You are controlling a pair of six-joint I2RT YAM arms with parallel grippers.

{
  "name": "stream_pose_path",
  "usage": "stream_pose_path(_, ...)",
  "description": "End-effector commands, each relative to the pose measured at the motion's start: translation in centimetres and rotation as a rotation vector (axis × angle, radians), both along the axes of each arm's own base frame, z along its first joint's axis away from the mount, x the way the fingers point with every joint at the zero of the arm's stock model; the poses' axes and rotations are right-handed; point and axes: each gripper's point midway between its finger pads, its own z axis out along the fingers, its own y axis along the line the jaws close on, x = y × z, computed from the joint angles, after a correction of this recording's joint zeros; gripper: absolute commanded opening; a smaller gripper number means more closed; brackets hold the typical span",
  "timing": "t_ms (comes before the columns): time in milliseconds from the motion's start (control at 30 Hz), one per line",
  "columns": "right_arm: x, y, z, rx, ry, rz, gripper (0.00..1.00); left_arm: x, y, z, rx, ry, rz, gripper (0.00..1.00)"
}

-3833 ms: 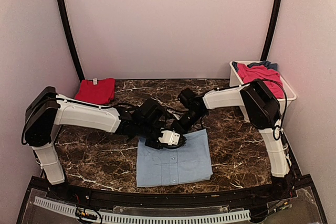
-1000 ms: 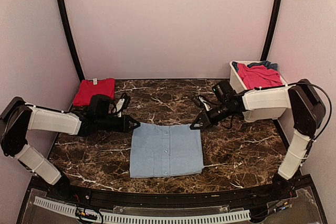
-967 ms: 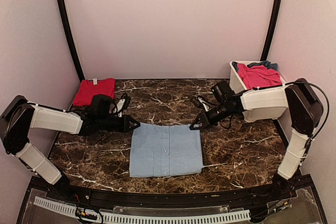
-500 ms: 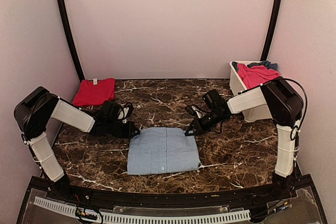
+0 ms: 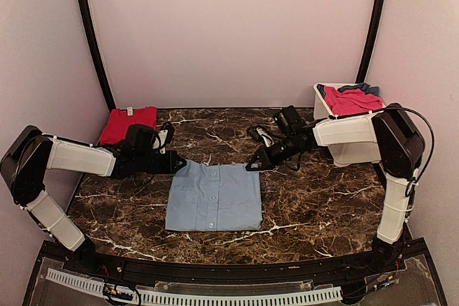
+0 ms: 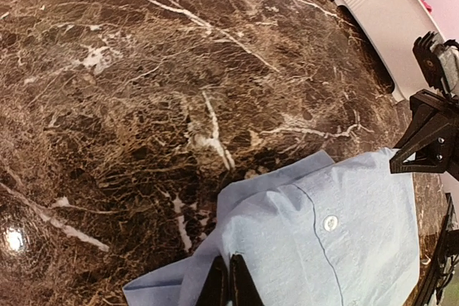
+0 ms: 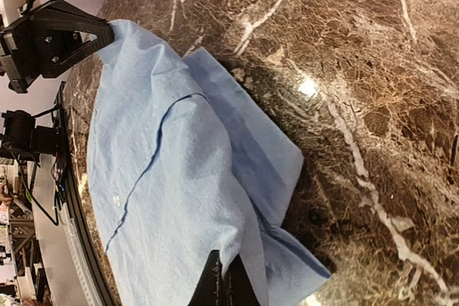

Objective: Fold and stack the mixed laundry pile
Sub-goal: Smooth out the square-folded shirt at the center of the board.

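Note:
A folded light-blue shirt [image 5: 214, 198] is held up off the marble table by its far edge, buttons up. My left gripper [image 5: 181, 165] is shut on its far left corner. My right gripper [image 5: 252, 166] is shut on its far right corner. In the left wrist view my gripper [image 6: 229, 281] pinches a fold of the shirt [image 6: 337, 241] beside a button. In the right wrist view my gripper [image 7: 224, 277] pinches the shirt's [image 7: 158, 177] raised edge. A folded red garment [image 5: 129, 124] lies at the back left. A pink-red piece [image 5: 351, 102] and a darker blue piece [image 5: 370, 89] sit in the tub.
The white tub [image 5: 322, 107] stands at the back right against the wall, close behind my right arm. Dark marble shows between the shirt and the red garment. A black frame edges the table's near side [image 5: 215, 270].
Both shut grippers have drawn the light-blue shirt to the left and slightly toward the back. The arms have swung with it, and the shirt's far corners stay pinched.

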Motion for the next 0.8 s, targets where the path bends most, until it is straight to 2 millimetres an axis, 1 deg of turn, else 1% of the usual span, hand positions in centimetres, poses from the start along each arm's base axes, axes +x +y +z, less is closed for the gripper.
stream_pose_path(0, 0.6, 0.3, -5.6, -0.071, 0.066, 0.000, 0.00, 1.2, 1.5, -2.5, 0.059, 0.045, 0.060, 0.00)
stream_pose_path(33, 0.8, 0.2, -6.4, -0.083, 0.072, -0.010, 0.00, 1.4, 1.6, -2.8, 0.061, 0.048, 0.067, 0.00)
stream_pose_path(67, 1.0, 0.2, -7.0, -0.093, 0.076, -0.019, 0.00, 1.7, 1.9, -3.6, 0.069, 0.059, 0.084, 0.00)
stream_pose_path(133, 1.2, 0.1, -7.7, -0.102, 0.075, -0.029, 0.00, 2.0, 2.2, -4.5, 0.080, 0.069, 0.098, 0.00)
stream_pose_path(167, 1.4, 0.1, -7.7, -0.105, 0.066, -0.037, 0.00, 2.2, 2.2, -4.7, 0.084, 0.072, 0.103, 0.00)
stream_pose_path(200, 1.7, 0.0, -7.7, -0.110, 0.058, -0.044, 0.00, 2.3, 2.3, -5.4, 0.098, 0.084, 0.108, 0.00)
stream_pose_path(233, 1.9, 0.0, -7.7, -0.111, 0.052, -0.050, 0.00, 2.5, 2.3, -5.5, 0.101, 0.086, 0.109, 0.00)
stream_pose_path(300, 3.0, -0.1, -7.3, -0.120, 0.033, -0.074, 0.00, 2.5, 2.3, -6.6, 0.114, 0.116, 0.109, 0.00)
stream_pose_path(367, 3.8, -0.3, -6.9, -0.127, 0.026, -0.091, 0.00, 2.8, 2.1, -7.0, 0.117, 0.137, 0.106, 0.00)
stream_pose_path(433, 4.5, -0.9, -6.7, -0.140, 0.026, -0.115, 0.00, 3.0, 1.4, -6.9, 0.099, 0.148, 0.081, 0.00)
stream_pose_path(467, 4.8, -1.2, -6.8, -0.146, 0.031, -0.122, 0.00, 3.4, 1.1, -6.6, 0.091, 0.141, 0.074, 0.00)
stream_pose_path(500, 4.9, -1.5, -6.9, -0.152, 0.031, -0.126, 0.00, 3.3, 0.9, -6.8, 0.089, 0.156, 0.065, 0.00)
stream_pose_path(600, 5.2, -2.2, -6.8, -0.163, 0.031, -0.131, 0.00, 3.7, 0.4, -6.5, 0.068, 0.154, 0.054, 0.02)
stream_pose_path(667, 5.3, -2.2, -6.0, -0.157, 0.023, -0.130, 0.09, 4.0, 0.4, -6.3, 0.067, 0.151, 0.062, 0.07)
stream_pose_path(700, 5.5, -2.1, -5.3, -0.149, 0.016, -0.129, 0.13, 4.1, 0.4, -6.0, 0.070, 0.146, 0.066, 0.11)
stream_pose_path(733, 5.6, -1.9, -4.5, -0.135, 0.009, -0.127, 0.20, 4.4, 0.4, -5.5, 0.070, 0.135, 0.070, 0.17)
stream_pose_path(767, 5.8, -1.6, -3.2, -0.116, -0.005, -0.127, 0.26, 4.5, 0.6, -5.0, 0.079, 0.127, 0.075, 0.19)
